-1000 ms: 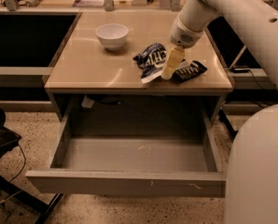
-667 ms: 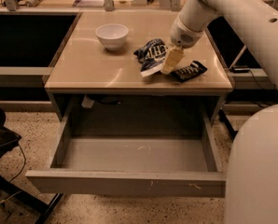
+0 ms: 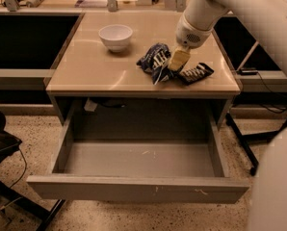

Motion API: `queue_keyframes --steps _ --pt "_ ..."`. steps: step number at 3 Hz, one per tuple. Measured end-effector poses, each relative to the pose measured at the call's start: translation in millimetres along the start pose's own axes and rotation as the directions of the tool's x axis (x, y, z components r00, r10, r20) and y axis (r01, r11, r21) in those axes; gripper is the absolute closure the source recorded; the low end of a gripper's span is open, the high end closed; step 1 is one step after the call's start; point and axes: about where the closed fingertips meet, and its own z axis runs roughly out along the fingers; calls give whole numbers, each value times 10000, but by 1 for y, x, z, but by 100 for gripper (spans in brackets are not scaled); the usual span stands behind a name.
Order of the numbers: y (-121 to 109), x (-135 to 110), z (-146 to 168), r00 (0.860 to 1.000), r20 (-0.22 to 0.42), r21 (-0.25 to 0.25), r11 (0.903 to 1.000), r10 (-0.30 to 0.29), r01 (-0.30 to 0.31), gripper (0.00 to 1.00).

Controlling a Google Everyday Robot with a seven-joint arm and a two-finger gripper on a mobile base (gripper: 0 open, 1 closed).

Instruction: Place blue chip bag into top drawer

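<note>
Blue chip bag lies crumpled on the worktop, right of centre and near the front edge, dark navy foil w/ white lettering and a white edge toward the front. The claw is down at the bag's right side, its tan tip touching or overlapping the foil; can't tell whether it's clenched on the bag or released, since the tan part reads as one block from this angle. The white arm comes in from the upper right, angled down & left to the claw. Just right of the claw lies a small flat black packet w/ white stripes, close to the bag but w/ the claw between them. A white bowl sits upright further back & left on the worktop, well apart from the bag. The top drawer below the worktop is pulled out toward the camera, approx as wide as the worktop, plain front panel w/o handle, grey bottom w/ a few pale scuffs. The bag is on the worktop, not in the drawer. Speckled floor shows below the drawer front; part of the robot's white body fills the lower right corner
</note>
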Motion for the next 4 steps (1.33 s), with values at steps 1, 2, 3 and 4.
queue_keyframes --steps 1,2,3,4 --pt "34 -2 -54 9993 -139 1157 9927 353 -335 100" --pt "96 -13 -114 9950 621 2067 9743 780 -893 100" --pt "159 -22 -134 9853 1611 2429 9654 561 -946 100" --pt "176 6 -123 9784 1841 2373 9617 939 -1370 100"
